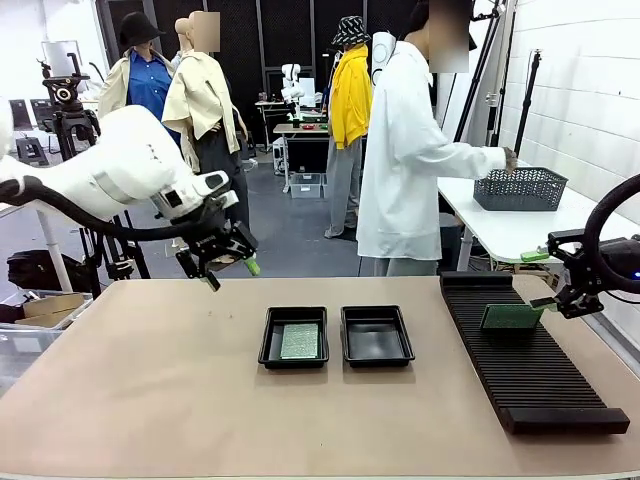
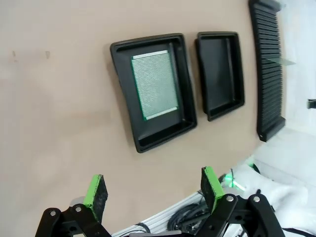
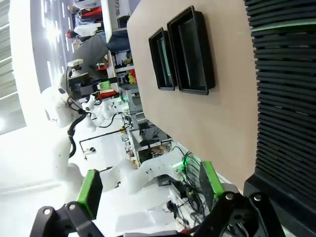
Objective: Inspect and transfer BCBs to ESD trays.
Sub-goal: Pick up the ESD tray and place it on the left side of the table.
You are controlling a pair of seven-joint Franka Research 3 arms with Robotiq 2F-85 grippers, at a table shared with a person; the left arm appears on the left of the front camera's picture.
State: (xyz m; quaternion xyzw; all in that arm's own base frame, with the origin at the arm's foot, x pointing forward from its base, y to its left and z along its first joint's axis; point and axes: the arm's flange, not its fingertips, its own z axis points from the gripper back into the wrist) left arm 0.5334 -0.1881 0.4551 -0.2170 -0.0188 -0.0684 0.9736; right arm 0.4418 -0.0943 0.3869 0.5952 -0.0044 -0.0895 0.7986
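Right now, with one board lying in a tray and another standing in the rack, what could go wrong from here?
1. The standing BCB sits upright in the rack, close by the open right gripper; a skewed approach might tip it or catch the rack's ribs.
2. The left tray already holds a flat BCB; the next board placed there, not in the empty tray, would likely stack and scrape.

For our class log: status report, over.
Left gripper open, raised; right gripper open beside racked BCB. One BCB in left tray; right tray empty. Nothing blocking.
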